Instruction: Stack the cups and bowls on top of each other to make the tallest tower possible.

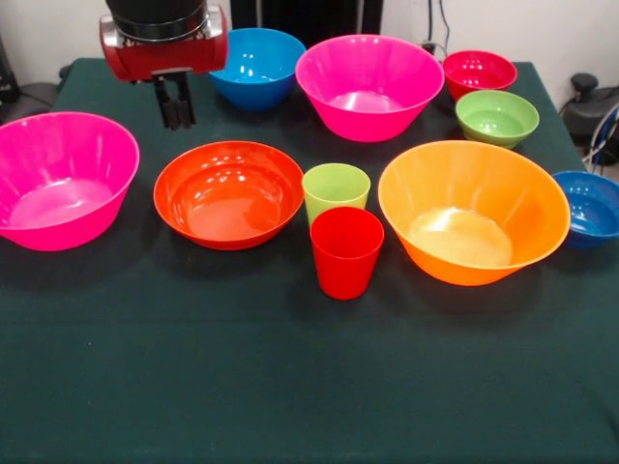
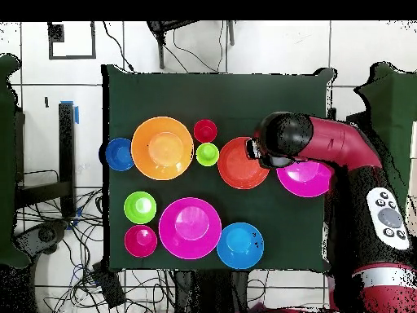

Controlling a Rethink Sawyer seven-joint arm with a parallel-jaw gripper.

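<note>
front view: jaws (image 1: 176, 108) closed, empty, above edge of red-orange bowl (image 1: 229, 193).

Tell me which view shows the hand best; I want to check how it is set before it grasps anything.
The front view: the hand hangs in clear sight below the red wrist, its dark fingers close together, above the edge of the red-orange bowl. In the overhead view the arm covers the hand partly.

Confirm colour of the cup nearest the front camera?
Red. The red cup stands just in front of the lime green cup; clearest in the front view.
</note>
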